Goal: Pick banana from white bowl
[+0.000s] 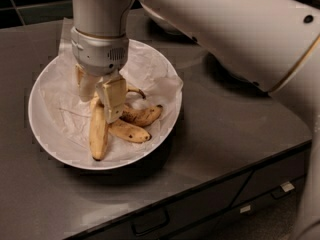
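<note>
The banana (98,134) lies on crumpled paper (150,74) in the white bowl (40,119), its dark tip toward the near rim. Two shorter spotted bananas (131,131) lie just beside it. The gripper (100,109) points straight down over the banana's far end, fingers (113,100) apart and straddling it; contact cannot be told. The arm (225,29) rises from the gripper, then stretches away to the right.

No legible text, even on hand (100,106) in bowl (36,115)
</note>
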You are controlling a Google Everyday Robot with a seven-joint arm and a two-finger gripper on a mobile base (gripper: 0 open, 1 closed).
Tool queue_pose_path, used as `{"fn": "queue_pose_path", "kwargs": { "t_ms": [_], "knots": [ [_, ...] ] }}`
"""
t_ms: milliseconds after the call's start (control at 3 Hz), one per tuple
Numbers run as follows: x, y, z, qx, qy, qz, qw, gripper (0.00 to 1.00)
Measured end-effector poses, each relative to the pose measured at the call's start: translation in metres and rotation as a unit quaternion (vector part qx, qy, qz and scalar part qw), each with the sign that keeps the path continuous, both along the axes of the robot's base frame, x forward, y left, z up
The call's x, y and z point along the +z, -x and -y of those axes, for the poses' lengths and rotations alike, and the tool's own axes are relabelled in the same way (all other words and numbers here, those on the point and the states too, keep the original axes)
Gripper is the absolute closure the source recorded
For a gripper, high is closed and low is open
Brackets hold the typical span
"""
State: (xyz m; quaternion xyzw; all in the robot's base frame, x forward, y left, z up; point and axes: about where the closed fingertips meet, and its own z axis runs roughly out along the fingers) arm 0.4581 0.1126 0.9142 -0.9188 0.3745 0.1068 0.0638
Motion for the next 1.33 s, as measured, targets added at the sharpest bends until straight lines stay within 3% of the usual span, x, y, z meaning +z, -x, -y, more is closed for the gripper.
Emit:
{"fn": "queue_pose_path", "kwargs": {
  "t_ms": [1333],
  "knots": [
    [-0.0068, -0.0033, -0.0133, 0.042, -0.005, 0.002, 0.9991, 0.46]
  ]
}}
